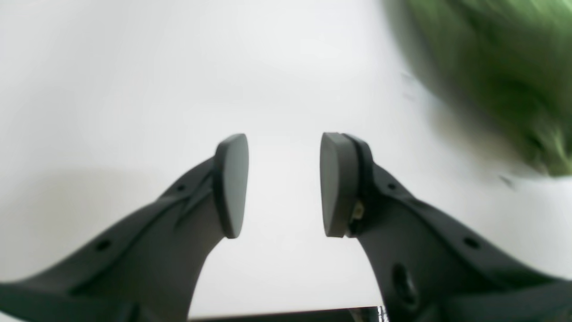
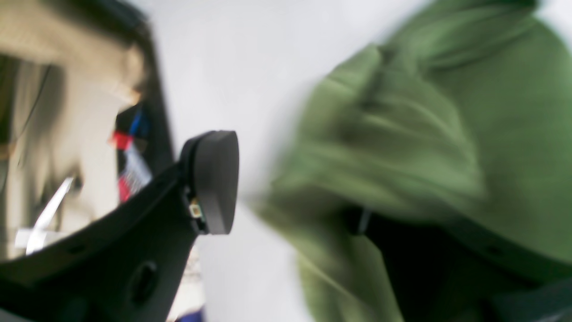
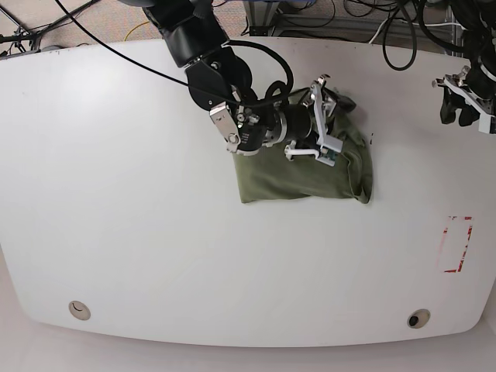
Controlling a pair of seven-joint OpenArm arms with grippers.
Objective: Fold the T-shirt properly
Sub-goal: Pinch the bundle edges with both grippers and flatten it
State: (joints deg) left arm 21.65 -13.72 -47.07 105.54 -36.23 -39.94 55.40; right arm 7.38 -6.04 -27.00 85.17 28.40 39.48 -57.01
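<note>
The olive-green T-shirt lies as a rumpled, folded bundle on the white table, right of centre. My right gripper reaches over its upper part. In the right wrist view, blurred, the T-shirt drapes over one finger and hides it. The other finger's pad stands bare, with a gap to the cloth, so the right gripper is open. My left gripper is open and empty over bare table. It hangs at the far right edge, away from the T-shirt.
A red-outlined rectangle is marked on the table near its right edge. Two round holes sit by the front edge. Cables run behind the table's back edge.
</note>
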